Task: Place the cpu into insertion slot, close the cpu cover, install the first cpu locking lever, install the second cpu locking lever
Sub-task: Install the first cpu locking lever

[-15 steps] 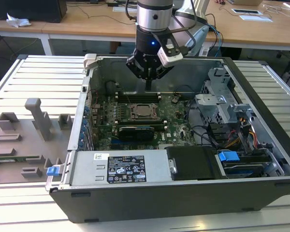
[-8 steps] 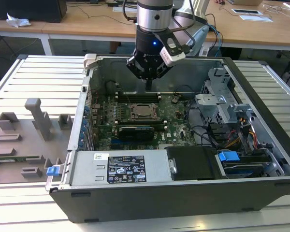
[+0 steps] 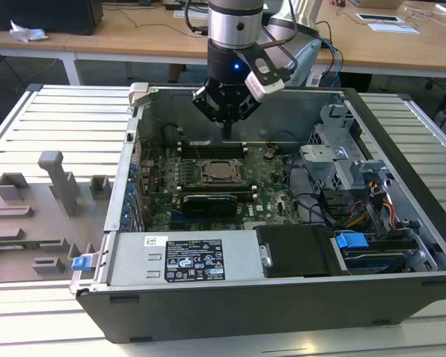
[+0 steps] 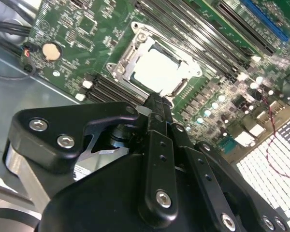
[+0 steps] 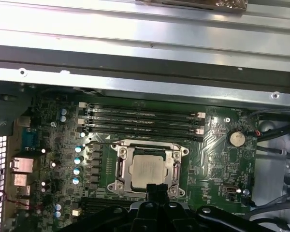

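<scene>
The cpu (image 5: 147,170) sits in the insertion slot (image 5: 117,185) on the green motherboard, its silver-grey top showing through the window of the cpu cover (image 5: 175,166), which lies flat over it. In the second wrist view the cpu (image 4: 157,71) is bright inside the cover frame (image 4: 129,57). There are thin wire levers at the socket's edges; at least one seems to stand raised and unhooked, but whether the other is hooked cannot be told. My gripper (image 3: 227,132) hangs above the board, just behind the cpu (image 3: 219,172), fingers pressed together with nothing between them. Its tip (image 4: 157,102) (image 5: 158,188) points at the socket's edge.
Memory slots (image 3: 212,149) lie beyond the socket and a long black expansion card (image 3: 208,202) in front of it. The power supply (image 3: 186,260), drive cage (image 3: 342,160) and cables crowd the case's front and the exterior view's right. Grey fixtures (image 3: 56,186) stand outside on the left.
</scene>
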### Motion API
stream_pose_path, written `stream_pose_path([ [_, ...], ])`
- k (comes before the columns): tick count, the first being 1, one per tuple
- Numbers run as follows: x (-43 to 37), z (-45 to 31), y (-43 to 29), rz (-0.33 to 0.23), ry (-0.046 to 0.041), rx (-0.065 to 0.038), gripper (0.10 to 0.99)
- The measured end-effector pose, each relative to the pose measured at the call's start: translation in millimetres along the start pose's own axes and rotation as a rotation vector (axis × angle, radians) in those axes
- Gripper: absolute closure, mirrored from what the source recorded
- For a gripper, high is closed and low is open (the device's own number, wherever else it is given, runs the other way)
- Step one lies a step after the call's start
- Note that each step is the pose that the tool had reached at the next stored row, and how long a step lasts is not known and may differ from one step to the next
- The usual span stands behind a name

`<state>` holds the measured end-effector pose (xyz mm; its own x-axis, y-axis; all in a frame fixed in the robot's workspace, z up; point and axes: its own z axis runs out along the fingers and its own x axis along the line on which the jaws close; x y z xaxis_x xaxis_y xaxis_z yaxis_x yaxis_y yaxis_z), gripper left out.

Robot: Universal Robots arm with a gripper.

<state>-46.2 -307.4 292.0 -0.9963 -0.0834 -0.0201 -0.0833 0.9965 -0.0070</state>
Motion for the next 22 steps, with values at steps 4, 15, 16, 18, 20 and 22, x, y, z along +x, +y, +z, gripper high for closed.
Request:
stream_pose_path([
  [4, 13.2, -0.3, 1.1, 0.0, -0.0004, 0.0, 0.98],
  [15, 39.3, -0.8, 3.3, 0.0, -0.0007, 0.0, 0.98],
  [16, 40.6, -0.8, 3.4, 0.0, -0.0007, 0.0, 0.98],
  [18, 44.6, -0.9, 3.7, 0.0, -0.0007, 0.0, 0.98],
  [20, 48.3, -1.0, 4.0, 0.0, -0.0007, 0.0, 0.98],
  [22, 52.1, -1.1, 4.4, 0.0, -0.0008, 0.0, 0.98],
])
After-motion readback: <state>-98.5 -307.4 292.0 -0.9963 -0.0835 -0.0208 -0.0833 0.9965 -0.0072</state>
